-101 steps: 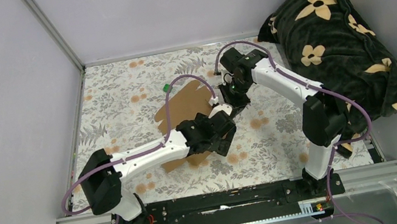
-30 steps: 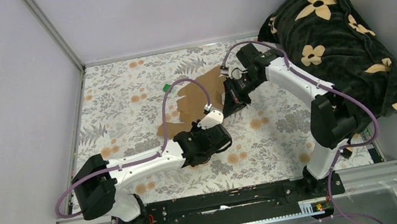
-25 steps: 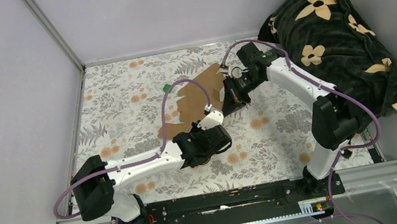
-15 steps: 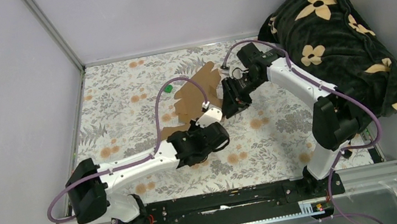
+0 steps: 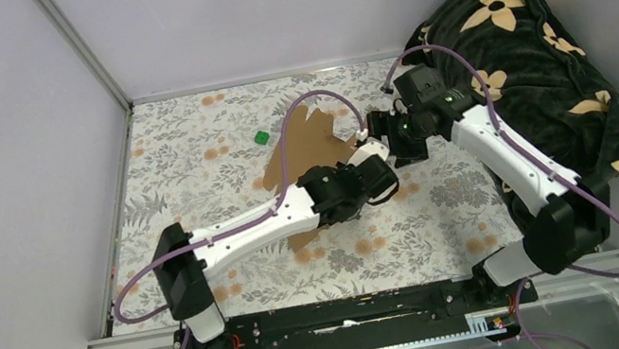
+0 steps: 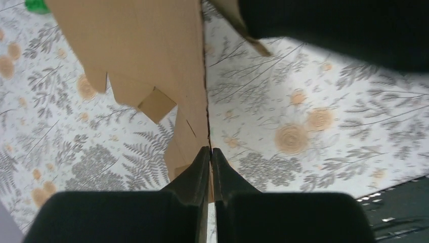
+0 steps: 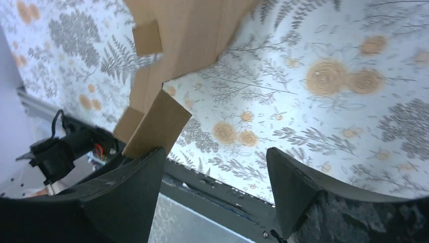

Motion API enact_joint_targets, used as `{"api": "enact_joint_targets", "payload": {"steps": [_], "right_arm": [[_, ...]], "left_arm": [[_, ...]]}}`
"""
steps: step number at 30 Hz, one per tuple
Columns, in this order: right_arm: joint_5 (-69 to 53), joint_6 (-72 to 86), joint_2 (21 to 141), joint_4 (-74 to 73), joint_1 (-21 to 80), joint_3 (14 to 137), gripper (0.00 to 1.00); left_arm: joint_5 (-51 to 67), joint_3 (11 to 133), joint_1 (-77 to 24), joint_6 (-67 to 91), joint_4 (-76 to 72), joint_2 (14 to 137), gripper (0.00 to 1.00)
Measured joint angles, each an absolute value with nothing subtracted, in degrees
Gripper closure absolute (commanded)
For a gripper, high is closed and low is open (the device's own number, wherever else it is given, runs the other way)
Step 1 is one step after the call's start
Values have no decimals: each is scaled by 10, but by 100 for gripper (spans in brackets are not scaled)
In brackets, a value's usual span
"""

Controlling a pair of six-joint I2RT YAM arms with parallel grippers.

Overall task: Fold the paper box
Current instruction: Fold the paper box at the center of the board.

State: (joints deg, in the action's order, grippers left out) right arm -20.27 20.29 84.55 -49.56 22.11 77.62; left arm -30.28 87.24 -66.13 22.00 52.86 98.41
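Cardboard (image 5: pixel 307 136) sat mid-picture, pinched in the left claw (image 6: pixel 210 154), just left of the empty, gaping right claw (image 7: pixel 215 157).

The paper box (image 5: pixel 314 140) is showing matt, smooth brown cardboard; the table cover (image 5: pixel 186 148) is looking like printed floral cloth, the blanket (image 5: pixel 543 47) plush

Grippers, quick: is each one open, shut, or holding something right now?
Left gripper: shut on the edge of the paper box.
Right gripper: open, holding nothing.
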Motion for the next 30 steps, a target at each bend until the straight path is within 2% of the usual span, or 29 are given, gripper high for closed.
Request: {"api": "enact_joint_targets", "payload": {"steps": [6, 13, 16, 23, 30], "right_arm": [[-123, 246, 786, -483, 222, 752, 17], [-76, 293, 746, -444, 222, 712, 16], [-38, 301, 726, -442, 221, 707, 13], [-3, 310, 651, -425, 212, 695, 12], [-8, 312, 644, -419, 207, 693, 21]], "left_arm": [[-249, 967, -658, 248, 559, 1041, 90], [-168, 984, -642, 281, 560, 1046, 90], [-122, 969, -629, 292, 524, 1033, 90], [-45, 910, -582, 312, 486, 1005, 90], [15, 856, -549, 327, 457, 1005, 90]]}}
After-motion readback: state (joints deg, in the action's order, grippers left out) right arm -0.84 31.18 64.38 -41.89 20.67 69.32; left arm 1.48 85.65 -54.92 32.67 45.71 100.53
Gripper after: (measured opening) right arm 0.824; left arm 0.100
